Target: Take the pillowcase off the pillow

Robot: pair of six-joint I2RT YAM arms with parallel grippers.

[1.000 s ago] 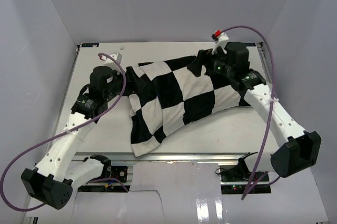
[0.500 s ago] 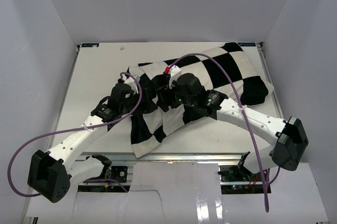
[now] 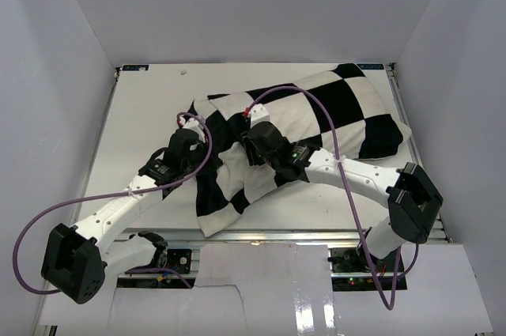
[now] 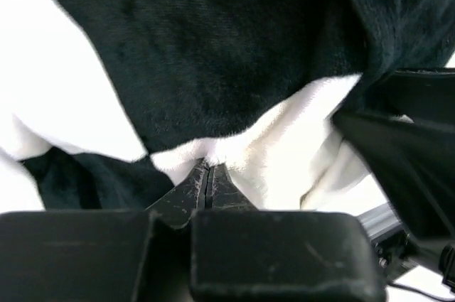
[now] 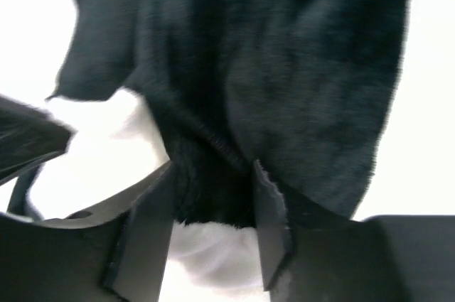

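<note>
The black-and-white checked pillowcase point(image 3: 316, 115) lies bulging across the table, and its loose end point(image 3: 217, 221) trails to the near edge. The pillow is hidden inside it. My left gripper point(image 3: 205, 138) sits at the cover's left part; in the left wrist view this gripper point(image 4: 206, 167) is shut, tips pressed into white fleece point(image 4: 284, 146). No cloth shows between the fingers. My right gripper point(image 3: 243, 150) is over the middle. In the right wrist view it point(image 5: 213, 174) has its fingers closing on a black fold of the pillowcase point(image 5: 298, 67).
The white table point(image 3: 142, 107) is boxed in by white walls at left, right and back. Purple cables point(image 3: 47, 217) loop from both arms. My right gripper's black body point(image 4: 398, 153) shows close by at the right of the left wrist view.
My right arm came down over the pillow's middle and began closing on a fold. My left arm moved in to the cover and its jaws shut.
</note>
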